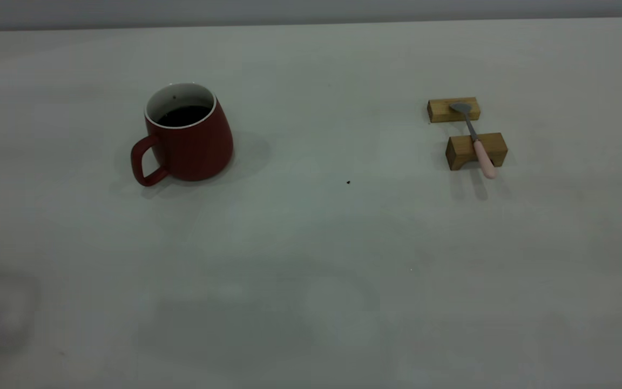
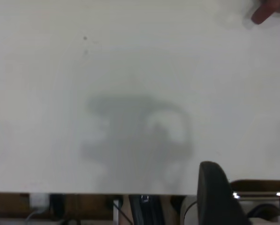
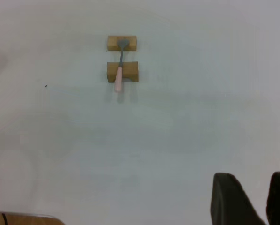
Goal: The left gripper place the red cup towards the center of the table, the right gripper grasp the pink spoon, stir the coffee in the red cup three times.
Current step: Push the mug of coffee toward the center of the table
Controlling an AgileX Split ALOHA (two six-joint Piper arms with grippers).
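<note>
- I see the red cup (image 1: 188, 135) upright on the left half of the table (image 1: 311, 270), handle turned toward the near left, with the coffee (image 1: 184, 115) dark and flat inside the white rim.
- The pink spoon (image 1: 475, 138) is well apart from it on the right, bridging two wooden blocks (image 1: 475, 150): its grey bowl rests on the far block and its pink handle overhangs the near one.
- A small dark speck (image 1: 348, 182) lies on the surface between cup and spoon.
- Neither arm shows in the exterior view (only the wrist cameras catch them).
- The left wrist view shows a sliver of the cup at one corner, a broad shadow on the table, and one dark finger of the left gripper (image 2: 245, 199) at the picture's edge; it holds nothing, but I cannot tell how far it is spread.
- The right wrist view shows the spoon and blocks far off, and the right gripper (image 3: 254, 199) with two dark fingers parted by a narrow gap, holding nothing.
- Past the table's edge, the left wrist view shows brown flooring (image 2: 74, 201) and cables.
</note>
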